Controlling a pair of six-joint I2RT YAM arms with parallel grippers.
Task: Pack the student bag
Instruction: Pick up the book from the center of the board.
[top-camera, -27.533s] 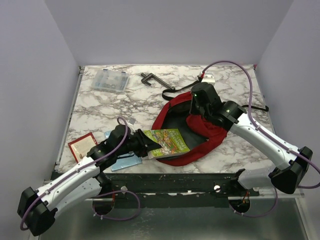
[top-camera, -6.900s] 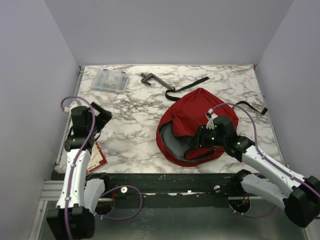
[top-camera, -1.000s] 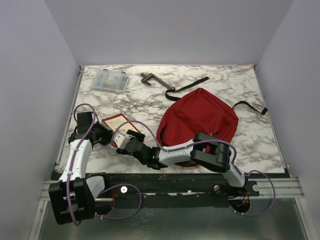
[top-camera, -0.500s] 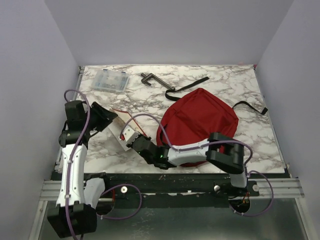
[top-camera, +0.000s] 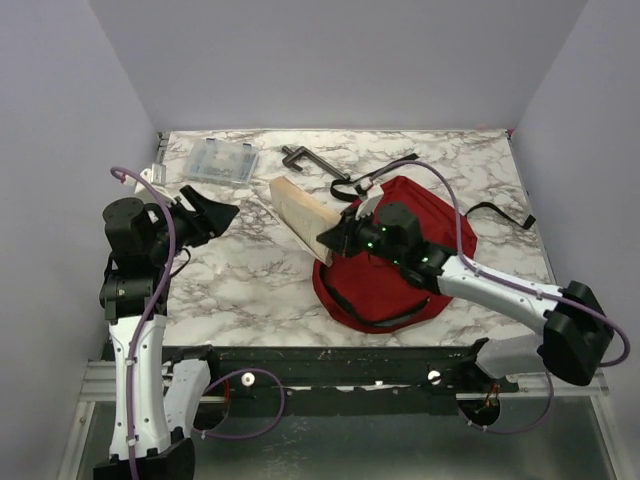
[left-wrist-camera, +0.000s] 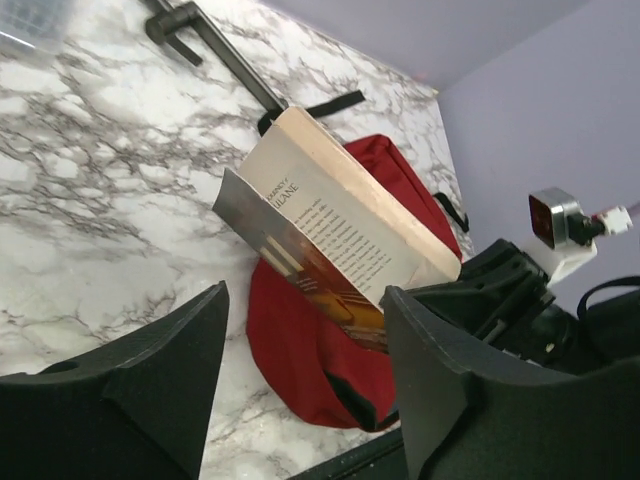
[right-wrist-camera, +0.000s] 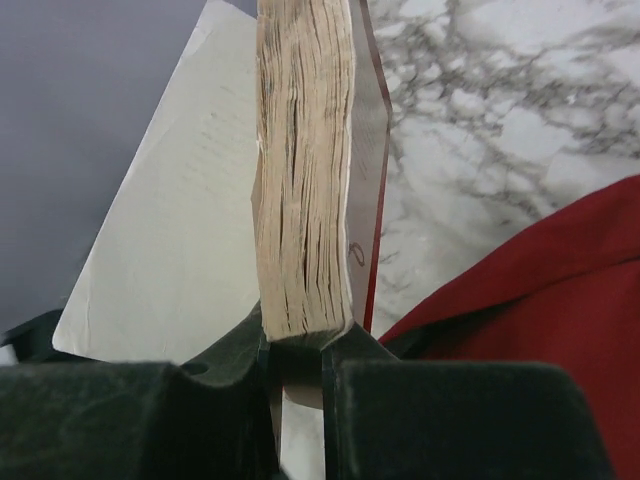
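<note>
Change: the book has passed from the left hand to the right hand, and is now raised and tilted beside the student bag.
Meaning: it seems ready to go in, though the bag's mouth is hard to make out.
Right hand: clamped on the book's edge.
Left hand: fingers apart, empty, well clear.
Student bag: flat on the worktop, right of centre.

A: Where could a gripper pass?
B: Over the left half of the counter – bare marble from the left gripper across to the student bag.
A: And what blocks?
B: The book, tilted up at the bag's left edge, clamped in the right gripper – its arm reaches over the bag. Along the far edge: a clear box, a black clamp and a strap.
</note>
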